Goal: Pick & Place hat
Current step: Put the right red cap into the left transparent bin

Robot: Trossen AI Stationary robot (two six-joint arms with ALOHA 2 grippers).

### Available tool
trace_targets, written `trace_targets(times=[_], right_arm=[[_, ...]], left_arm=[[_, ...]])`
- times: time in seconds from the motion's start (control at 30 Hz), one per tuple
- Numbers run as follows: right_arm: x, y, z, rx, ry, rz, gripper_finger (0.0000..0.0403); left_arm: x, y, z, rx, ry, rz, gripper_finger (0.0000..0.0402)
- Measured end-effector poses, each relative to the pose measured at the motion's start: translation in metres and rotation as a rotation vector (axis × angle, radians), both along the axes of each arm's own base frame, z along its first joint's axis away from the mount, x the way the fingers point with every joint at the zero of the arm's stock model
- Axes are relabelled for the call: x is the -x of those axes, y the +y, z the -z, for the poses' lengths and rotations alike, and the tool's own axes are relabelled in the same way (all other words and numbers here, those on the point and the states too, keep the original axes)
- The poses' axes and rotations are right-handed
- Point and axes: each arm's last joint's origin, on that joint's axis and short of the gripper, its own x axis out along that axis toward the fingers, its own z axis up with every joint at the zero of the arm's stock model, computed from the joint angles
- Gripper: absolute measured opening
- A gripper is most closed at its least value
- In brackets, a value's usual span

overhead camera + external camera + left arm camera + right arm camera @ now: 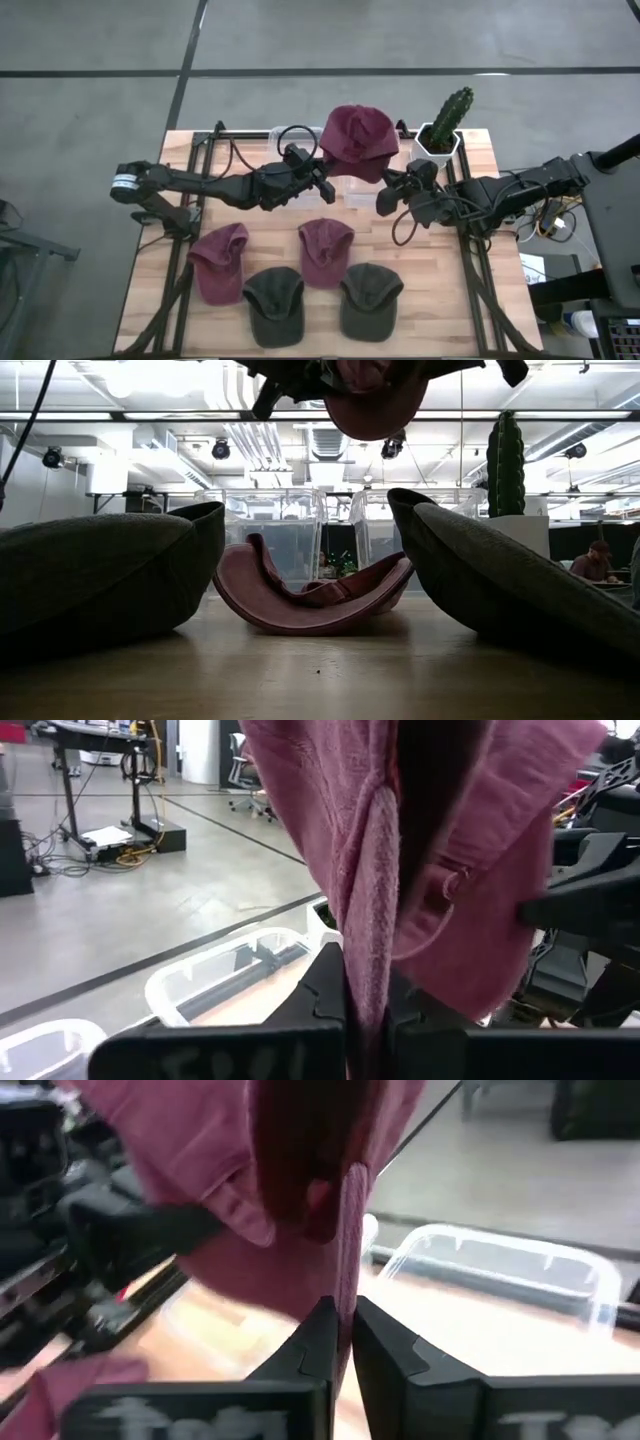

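Note:
A maroon hat [358,140] hangs in the air over the table's far middle, held between both grippers. It also shows at the top of the low view [375,405]. My left gripper [325,182] reaches in from the table's left and is shut on the hat's left edge. My right gripper [388,192] reaches in from the right and is shut on the opposite edge. Each wrist view shows the other arm beyond the cloth. My left gripper [365,988] pinches a thick folded edge of the hat's rim [370,910] between its two fingers, coming roughly level from the table's left. The hat is lifted clear of the table. My right gripper [345,1318] pinches the rim's edge [352,1230] on the opposite side between its fingers, coming roughly level from the table's right. The cloth spreads away beyond the fingertips, clear of the table.
Two maroon hats [218,262] [326,250] and two dark green hats [274,305] [370,300] lie on the near half of the table. A cactus in a white pot [445,125] stands at the far right. Clear plastic bins [352,190] sit under the held hat.

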Motion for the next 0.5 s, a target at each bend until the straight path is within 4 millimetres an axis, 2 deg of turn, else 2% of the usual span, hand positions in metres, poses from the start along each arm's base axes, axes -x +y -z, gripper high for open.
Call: trace_targets(times=[0.27,0.5], right_arm=[[0.017,-0.002,0.004,-0.111,0.084,-0.069,0.0101],[0.023,-0.003,0.006,-0.131,0.153,-0.121,0.0136]], left_arm=[[0.011,0.007,-0.009,-0.021,0.001,-0.19,0.0005],[0.044,0.026,-0.033,-0.046,0.022,-0.361,0.0005]])
